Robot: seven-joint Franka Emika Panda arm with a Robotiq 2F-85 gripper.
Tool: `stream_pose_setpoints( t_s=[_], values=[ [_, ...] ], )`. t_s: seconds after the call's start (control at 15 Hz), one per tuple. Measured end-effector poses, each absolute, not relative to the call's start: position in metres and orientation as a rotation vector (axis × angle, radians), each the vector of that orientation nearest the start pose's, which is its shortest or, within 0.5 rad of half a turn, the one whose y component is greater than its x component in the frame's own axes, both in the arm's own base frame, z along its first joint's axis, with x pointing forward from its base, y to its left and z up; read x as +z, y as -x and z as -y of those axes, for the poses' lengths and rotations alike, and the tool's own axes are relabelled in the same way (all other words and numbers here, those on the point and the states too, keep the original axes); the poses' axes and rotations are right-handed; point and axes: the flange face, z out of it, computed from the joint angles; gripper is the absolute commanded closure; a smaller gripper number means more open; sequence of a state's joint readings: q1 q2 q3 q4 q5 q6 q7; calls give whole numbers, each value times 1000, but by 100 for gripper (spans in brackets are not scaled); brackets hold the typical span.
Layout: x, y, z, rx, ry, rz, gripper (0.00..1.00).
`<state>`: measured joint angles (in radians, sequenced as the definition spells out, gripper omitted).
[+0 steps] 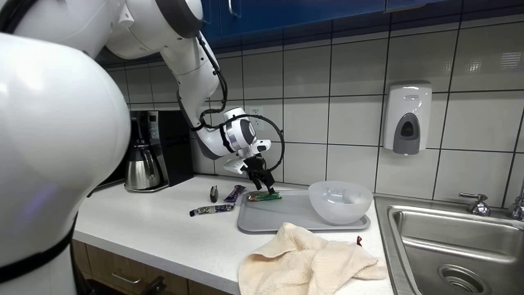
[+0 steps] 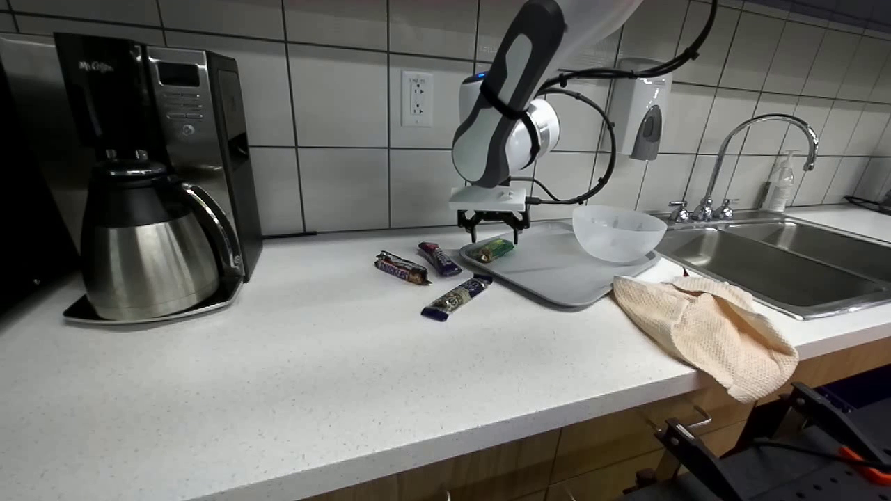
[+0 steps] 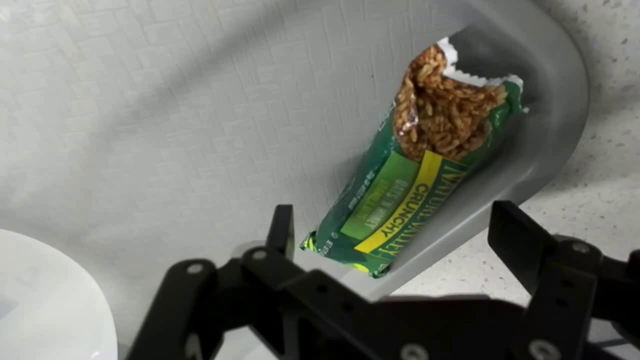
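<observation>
My gripper (image 3: 392, 222) stands open above a green granola bar wrapper (image 3: 395, 200), with nothing held between its fingers. The wrapper, torn at one end with oat bar or its picture showing, lies along the rim in a corner of the grey tray (image 3: 200, 150). In the wrist view the wrapper's closed end sits between the two black fingers, nearer the left one. Both exterior views show the gripper (image 2: 495, 239) low over the green wrapper (image 1: 265, 197); whether a fingertip touches it I cannot tell. A translucent bowl (image 1: 339, 205) rests on the tray's other end.
Beside the tray lie a brown Snickers wrapper (image 2: 402, 268), a purple wrapper (image 2: 440, 259) and a blue-and-silver wrapper (image 2: 457, 297). A cream towel (image 1: 307, 262) drapes over the counter's front, with a small red tip (image 1: 359, 241) behind it. A coffee maker (image 2: 188, 125) and a sink (image 1: 450, 262) flank the area.
</observation>
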<state>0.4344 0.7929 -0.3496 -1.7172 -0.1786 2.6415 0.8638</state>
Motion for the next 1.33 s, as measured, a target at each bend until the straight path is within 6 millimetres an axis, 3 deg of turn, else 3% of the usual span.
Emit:
stream_pose_setpoints(
  t_s=[0.33, 0.4, 0.47, 0.93, 1.0, 1.33],
  values=[
    [160, -676, -86, -473, 3234, -845, 0],
    [159, -676, -86, -469, 3236, -846, 25],
    [158, -676, -85, -466, 3237, -848, 26],
    [156, -676, -80, -462, 3237, -859, 82],
    [156, -676, -80, -461, 3236, -861, 86],
    [156, -676, -78, -459, 3234, -865, 86]
  ],
)
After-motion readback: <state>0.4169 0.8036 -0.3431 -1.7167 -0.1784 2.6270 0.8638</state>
